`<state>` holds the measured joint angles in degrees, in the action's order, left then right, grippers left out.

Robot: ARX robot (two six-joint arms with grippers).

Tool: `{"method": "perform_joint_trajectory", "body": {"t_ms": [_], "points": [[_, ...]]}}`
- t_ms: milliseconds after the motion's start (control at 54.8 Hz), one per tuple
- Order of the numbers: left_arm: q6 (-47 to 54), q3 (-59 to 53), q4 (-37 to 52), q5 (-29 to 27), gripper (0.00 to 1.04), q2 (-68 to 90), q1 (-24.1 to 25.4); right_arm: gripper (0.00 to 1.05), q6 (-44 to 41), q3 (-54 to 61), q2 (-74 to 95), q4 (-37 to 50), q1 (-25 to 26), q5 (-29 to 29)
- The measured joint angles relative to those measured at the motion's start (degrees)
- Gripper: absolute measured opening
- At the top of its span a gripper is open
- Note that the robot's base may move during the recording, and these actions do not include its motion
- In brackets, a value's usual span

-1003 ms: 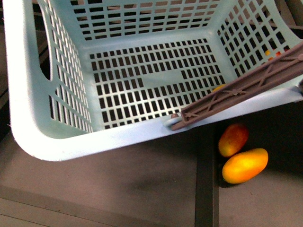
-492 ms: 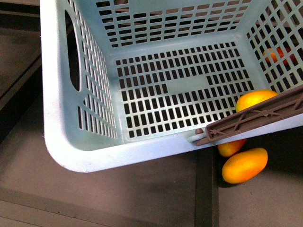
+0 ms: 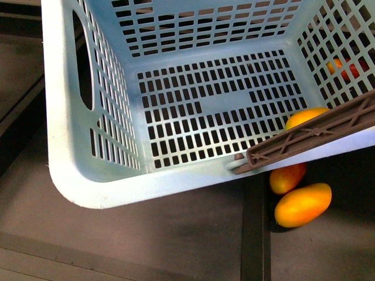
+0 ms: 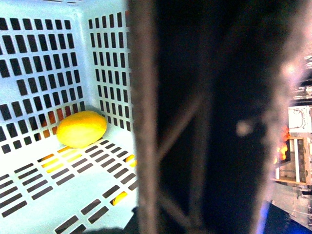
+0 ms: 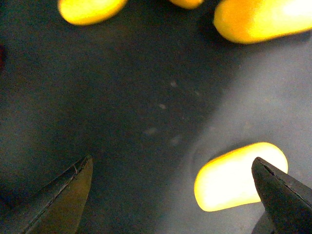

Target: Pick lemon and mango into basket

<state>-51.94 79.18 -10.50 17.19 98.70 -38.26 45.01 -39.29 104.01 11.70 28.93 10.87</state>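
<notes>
— Dark grey-brown worktop, matte and faintly scuffed, with a darker groove running toward its near edge. What is there?

— Mostly the basket. It is pale turquoise plastic with a thick rounded rim. The walls and floor are cut into rows of small rectangular slots, and one wall has an oval grip hole. It sits askew in the front view, its far part cut off by the frame. A brown lattice handle lies across its near right corner.

— The lemon?

— The lemon is inside the basket, smooth, plump and oval. It lies on the slotted floor in the corner under the handle, which hides its lower part.

— The mango?

— The mango lies on the worktop, outside the basket. It is smooth, rounded and elongated, washed out to bright yellow in the right wrist view. The right hand is spread wide over it, gripping nothing. One dark tapered fingertip covers the mango's end; the other is well apart.

— Other fruit?

— Just outside the basket's near rim lies a red-blushed fruit, partly under the rim. Just beside it is a longer orange-yellow fruit. An orange-red patch shows through the right wall's slots, too broken up to name. Yellow-orange blurs are cut off at the edge of the right wrist view.

— The left hand?

— No finger of the left hand shows. The handle, dark and blurred, fills the middle of the left wrist view, so I cannot tell whether it grips. A bright, smeared strip of room shows past the handle.
</notes>
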Motion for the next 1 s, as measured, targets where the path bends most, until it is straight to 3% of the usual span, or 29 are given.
{"method": "perform_joint_trajectory", "body": {"t_ms": [237, 1003], "points": [[0.0, 0.0, 0.0, -0.3, 0.04, 0.0, 0.0, 0.96, 5.0, 0.7, 10.4, 2.8, -0.1, -0.3], [0.1, 0.0, 0.0, -0.5, 0.04, 0.0, 0.0, 0.96, 4.5, 1.5, 21.0, 6.6, 3.4, 0.9]]}}
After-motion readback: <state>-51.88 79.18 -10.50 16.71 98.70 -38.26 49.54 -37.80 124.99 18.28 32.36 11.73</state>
